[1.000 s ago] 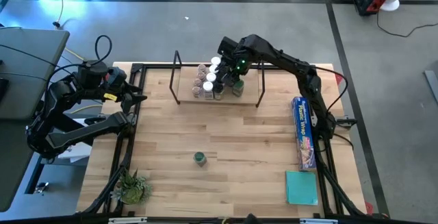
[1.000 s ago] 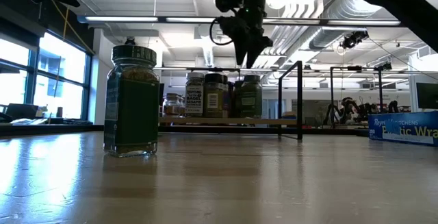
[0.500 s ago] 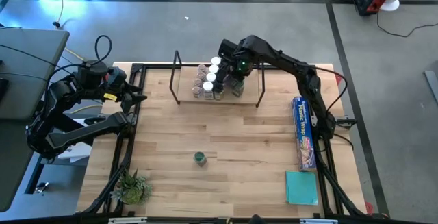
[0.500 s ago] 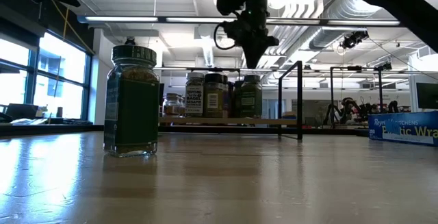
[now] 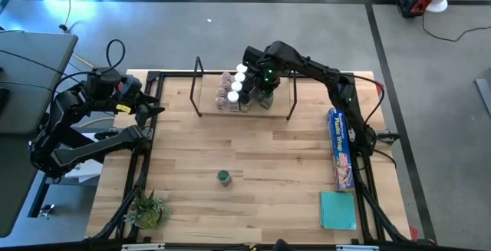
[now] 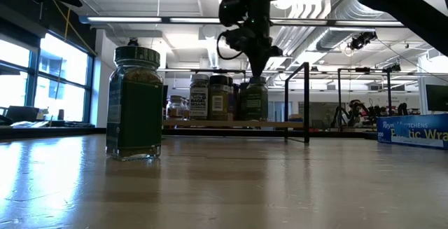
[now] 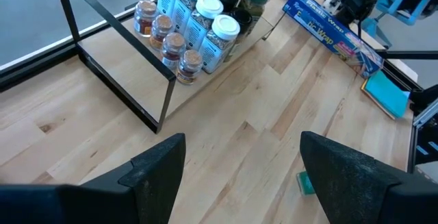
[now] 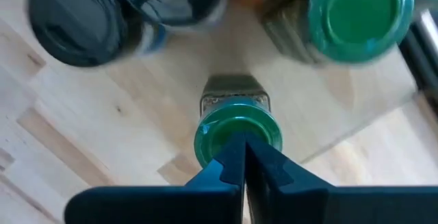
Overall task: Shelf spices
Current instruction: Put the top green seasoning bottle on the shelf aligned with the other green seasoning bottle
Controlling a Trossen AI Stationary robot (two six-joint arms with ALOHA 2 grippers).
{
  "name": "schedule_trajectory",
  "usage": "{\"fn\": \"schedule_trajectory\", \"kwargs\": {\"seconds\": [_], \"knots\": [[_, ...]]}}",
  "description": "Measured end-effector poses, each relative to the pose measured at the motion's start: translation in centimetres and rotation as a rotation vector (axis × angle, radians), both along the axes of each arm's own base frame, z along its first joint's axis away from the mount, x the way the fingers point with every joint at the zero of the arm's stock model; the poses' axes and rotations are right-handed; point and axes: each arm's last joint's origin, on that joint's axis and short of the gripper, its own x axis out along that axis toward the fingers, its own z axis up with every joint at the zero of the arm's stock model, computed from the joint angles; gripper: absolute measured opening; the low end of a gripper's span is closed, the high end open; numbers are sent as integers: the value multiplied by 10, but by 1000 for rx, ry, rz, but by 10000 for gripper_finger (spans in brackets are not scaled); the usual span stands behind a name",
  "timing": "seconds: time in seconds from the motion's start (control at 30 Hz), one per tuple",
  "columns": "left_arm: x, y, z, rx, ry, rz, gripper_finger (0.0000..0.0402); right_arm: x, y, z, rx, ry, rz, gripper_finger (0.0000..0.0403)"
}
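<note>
Several spice jars (image 5: 239, 90) with white, black, green and pinkish tops stand bunched on the shelf's wooden board (image 7: 102, 53), between its black wire uprights (image 5: 198, 87). My right gripper (image 6: 255, 72) is shut. It points straight down over a green-topped jar (image 8: 238, 129) at the right end of the bunch. One more green-topped jar (image 5: 223, 177) stands upright by itself on the table, toward the near edge. My left gripper (image 7: 243, 142) hangs open and holds nothing above the table's left edge. My right gripper's shut fingertips (image 8: 233, 157) come from above, pointing down, at the middle of the green lid (image 8: 226, 125) of the jar at the right end of the bunch. I cannot tell whether they touch the lid or stop just above it. The jar stands upright on the board.
A long blue plastic-wrap box (image 5: 341, 147) lies along the table's right edge, and a flat teal square (image 5: 337, 209) lies nearer the front. A small green plant (image 5: 148, 209) sits at the near left corner. Bare wood surrounds the lone jar.
My right gripper has shut its fingers and gone down toward the green-topped jar on the shelf. The jars have stayed where they were.
</note>
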Motion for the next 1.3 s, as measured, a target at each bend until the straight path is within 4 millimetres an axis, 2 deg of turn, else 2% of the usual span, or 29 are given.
{"fn": "schedule_trajectory", "kwargs": {"seconds": [0.3,0.4,0.63,0.87,1.03,1.17,1.3], "knots": [[0,0,0,0,0,0,282,12,-6,-2,-61,-101,142,0],[0,0,0,-2,-1,2,282,11,-5,-7,-39,-68,143,0],[0,0,0,-5,-2,4,282,8,1,-1,-33,-51,151,0],[0,0,0,-7,-3,5,282,-2,38,38,-66,-101,311,0],[0,0,0,-5,-3,6,282,1,61,43,-68,-94,425,4],[0,0,0,-3,-2,4,282,8,59,29,-31,-75,458,46],[0,0,0,1,0,2,282,10,48,18,-17,-49,440,129]]}}
